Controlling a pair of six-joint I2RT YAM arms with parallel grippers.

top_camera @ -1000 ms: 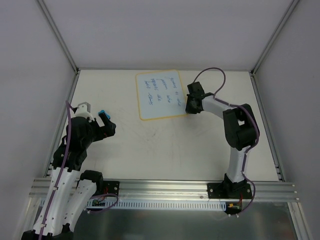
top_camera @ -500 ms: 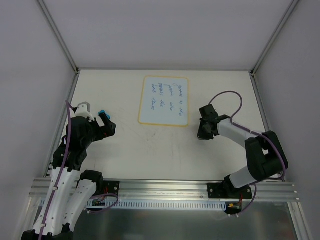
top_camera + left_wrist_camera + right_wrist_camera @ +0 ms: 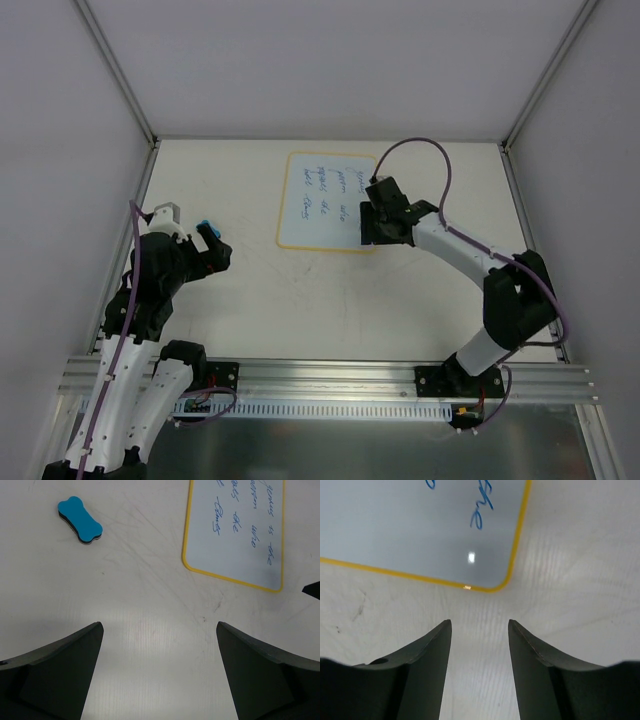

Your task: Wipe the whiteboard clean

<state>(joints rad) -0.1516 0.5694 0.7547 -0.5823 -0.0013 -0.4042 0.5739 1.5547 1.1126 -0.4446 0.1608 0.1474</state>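
Note:
The whiteboard [image 3: 318, 200] lies flat at the back middle of the table, pale with a yellow border and blue handwriting. It also shows in the left wrist view [image 3: 240, 535] and the right wrist view [image 3: 410, 525]. My right gripper [image 3: 372, 232] is open and empty at the board's near right corner; in its wrist view [image 3: 480, 625] the rounded corner lies just past the fingertips. A blue bone-shaped eraser [image 3: 80, 520] lies on the table left of the board, partly hidden in the top view [image 3: 204, 224]. My left gripper [image 3: 212, 250] [image 3: 160, 630] is wide open and empty, short of the eraser.
The white table [image 3: 300, 300] is bounded by grey walls and aluminium posts at the back corners. A metal rail [image 3: 330, 375] with the arm bases runs along the near edge. Faint scuff marks cross the table top [image 3: 145, 565].
The whiteboard went from tilted to straight a second ago. My right gripper then swung out to the right and has come back to the board's near right corner. The left arm has not moved.

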